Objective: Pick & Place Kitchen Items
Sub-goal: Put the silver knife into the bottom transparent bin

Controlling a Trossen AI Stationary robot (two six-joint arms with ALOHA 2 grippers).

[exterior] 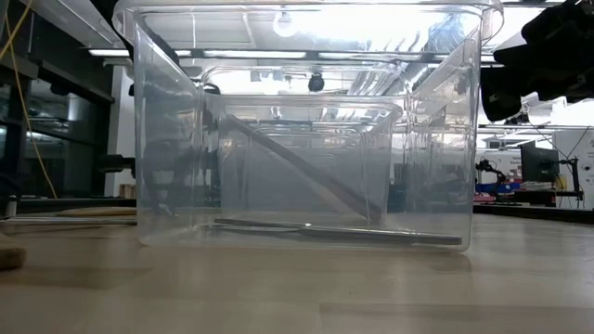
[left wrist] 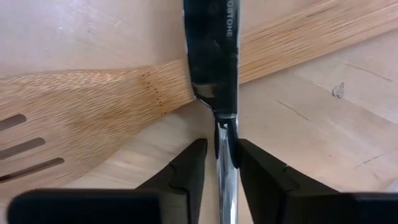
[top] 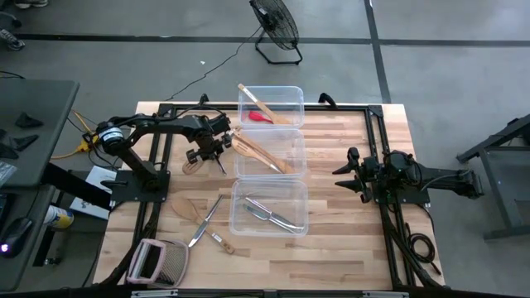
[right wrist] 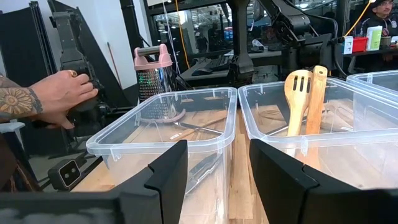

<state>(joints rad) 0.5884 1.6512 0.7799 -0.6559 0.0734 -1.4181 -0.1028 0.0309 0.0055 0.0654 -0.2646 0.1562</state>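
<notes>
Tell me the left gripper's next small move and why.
Probably finish closing on the knife. The left gripper has its fingers still closing around the metal knife, which lies across a slotted wooden spatula on the table; raising should then clear it toward a tub.

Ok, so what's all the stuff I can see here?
clear tubs: three, see-through, row down the table's middle
wooden spatulas: several, pale, middle and far tubs
red utensil: one, far tub
silver cutlery: a few, near tub
loose utensils: three, wood and silver, table's near left
slotted spatula: one, pale wood, under the knife
knife: one, silver, table's left
grater: one, pink, near-left corner
fan: one, black, floor
person's hand: one, beside the table
left gripper: dark, around the knife
right gripper: dark, open, table's right
</notes>
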